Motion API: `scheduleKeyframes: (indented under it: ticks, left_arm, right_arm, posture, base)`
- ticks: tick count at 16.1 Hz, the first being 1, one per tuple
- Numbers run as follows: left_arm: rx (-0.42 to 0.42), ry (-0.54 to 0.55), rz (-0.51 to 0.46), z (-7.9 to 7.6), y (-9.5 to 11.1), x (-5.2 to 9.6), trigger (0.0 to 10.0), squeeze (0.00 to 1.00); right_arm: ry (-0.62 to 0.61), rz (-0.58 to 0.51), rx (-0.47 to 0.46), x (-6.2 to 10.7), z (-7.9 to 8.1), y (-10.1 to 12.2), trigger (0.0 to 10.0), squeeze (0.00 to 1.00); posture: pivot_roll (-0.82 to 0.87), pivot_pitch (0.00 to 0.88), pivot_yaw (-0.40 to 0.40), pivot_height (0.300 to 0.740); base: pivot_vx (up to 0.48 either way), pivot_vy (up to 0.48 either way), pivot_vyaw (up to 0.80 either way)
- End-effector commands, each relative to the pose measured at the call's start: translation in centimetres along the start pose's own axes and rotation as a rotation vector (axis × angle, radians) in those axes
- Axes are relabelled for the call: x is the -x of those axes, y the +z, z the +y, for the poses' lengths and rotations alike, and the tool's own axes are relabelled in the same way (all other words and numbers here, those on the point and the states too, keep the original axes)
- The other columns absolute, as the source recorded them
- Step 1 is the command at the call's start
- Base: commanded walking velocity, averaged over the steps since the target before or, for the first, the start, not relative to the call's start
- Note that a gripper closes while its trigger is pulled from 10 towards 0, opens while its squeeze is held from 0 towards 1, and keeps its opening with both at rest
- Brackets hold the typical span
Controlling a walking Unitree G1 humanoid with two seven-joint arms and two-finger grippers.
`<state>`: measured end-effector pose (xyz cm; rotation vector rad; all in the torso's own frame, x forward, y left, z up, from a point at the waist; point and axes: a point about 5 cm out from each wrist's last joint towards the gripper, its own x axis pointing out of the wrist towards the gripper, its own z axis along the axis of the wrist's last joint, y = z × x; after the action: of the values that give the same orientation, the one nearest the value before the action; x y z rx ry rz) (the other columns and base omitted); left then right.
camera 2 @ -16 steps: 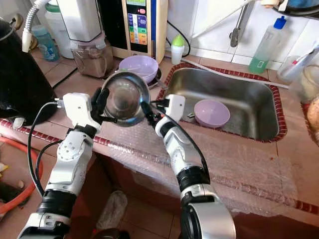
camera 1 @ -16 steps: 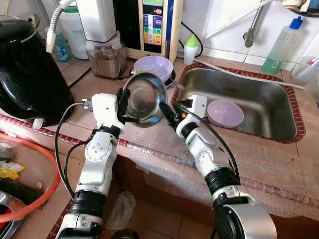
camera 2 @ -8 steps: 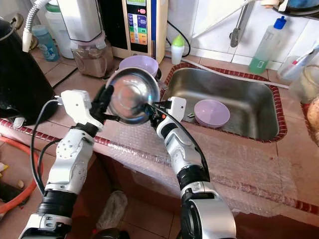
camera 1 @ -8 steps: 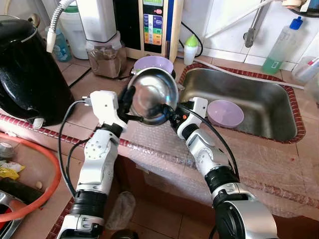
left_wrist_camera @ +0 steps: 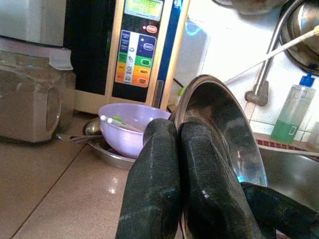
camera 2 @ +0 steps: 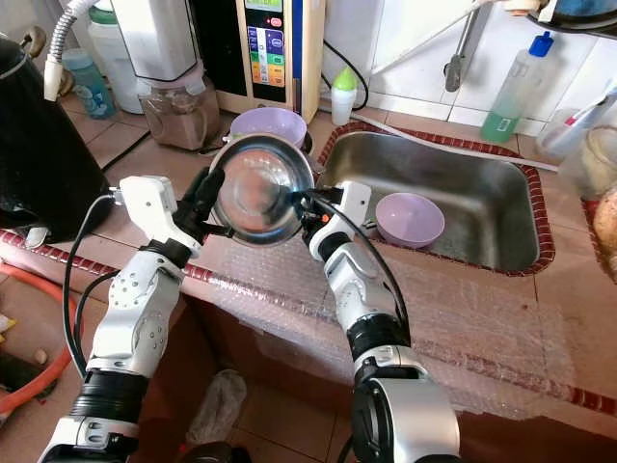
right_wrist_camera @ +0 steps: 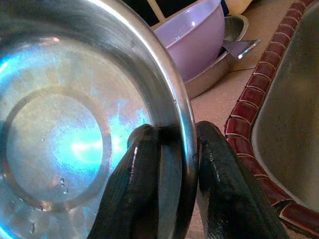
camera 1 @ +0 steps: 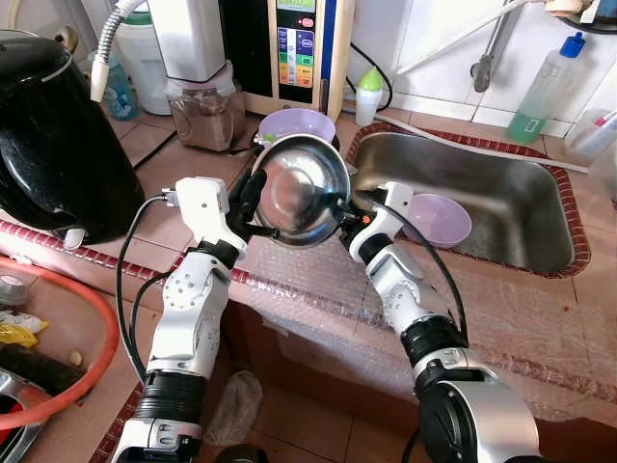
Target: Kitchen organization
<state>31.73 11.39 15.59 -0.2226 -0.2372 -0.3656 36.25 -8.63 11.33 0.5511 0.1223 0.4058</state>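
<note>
A steel bowl (camera 1: 303,188) hangs tilted above the counter, its shiny inside turned toward me. My left gripper (camera 1: 252,196) is shut on its left rim; in the left wrist view the two black fingers (left_wrist_camera: 157,174) press together at the bowl's (left_wrist_camera: 222,124) edge. My right gripper (camera 1: 338,208) is shut on the right rim. In the right wrist view one of its fingers (right_wrist_camera: 137,174) lies inside the bowl (right_wrist_camera: 65,129) and the other outside. A purple bowl (camera 1: 295,124) sits on a steel plate behind it. Another purple bowl (camera 1: 436,218) lies in the sink (camera 1: 525,178).
A large black appliance (camera 1: 53,135) stands at the left. A blender jar (camera 1: 204,114), a water purifier (camera 1: 307,48) and a small green-capped bottle (camera 1: 368,94) line the back. A soap bottle (camera 1: 543,92) stands behind the sink. Bubble wrap (camera 1: 318,289) covers the counter's front edge.
The steel bowl has shifted right and a little up between both grippers. The right gripper has moved a little to the right and holds the bowl's right rim.
</note>
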Motion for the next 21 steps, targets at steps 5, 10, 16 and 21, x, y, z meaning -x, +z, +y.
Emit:
scheduleKeyframes:
  ticks: [5,10,16,21]
  left_arm:
    - [0.02,-0.03,-0.017,-0.4,0.4,-0.1,0.0,0.0]
    - [0.025,-0.038,0.0,-0.5,0.1,-0.1,0.0,0.0]
    - [0.025,-0.057,0.024,-0.8,-0.3,-0.1,0.0,0.0]
    - [0.029,-0.074,0.027,-1.0,-0.3,-0.1,0.0,0.0]
  right_arm:
    - [0.036,0.003,-0.114,0.1,-0.2,0.4,0.0,0.0]
    - [0.154,0.031,-0.142,0.4,0.8,0.2,0.0,0.0]
    - [0.298,0.13,0.031,1.7,1.9,-0.8,10.0,1.0]
    - [0.3,0.135,0.088,1.6,2.4,-0.9,10.0,1.0]
  posture:
    - [0.02,0.0,0.017,0.74]
    - [0.01,0.0,0.021,0.74]
    - [0.01,0.0,0.023,0.74]
    - [0.01,0.0,0.03,0.74]
  base:
    - [0.0,0.0,0.0]
    - [0.0,0.0,0.0]
    - [0.0,0.0,0.0]
    - [0.0,0.0,0.0]
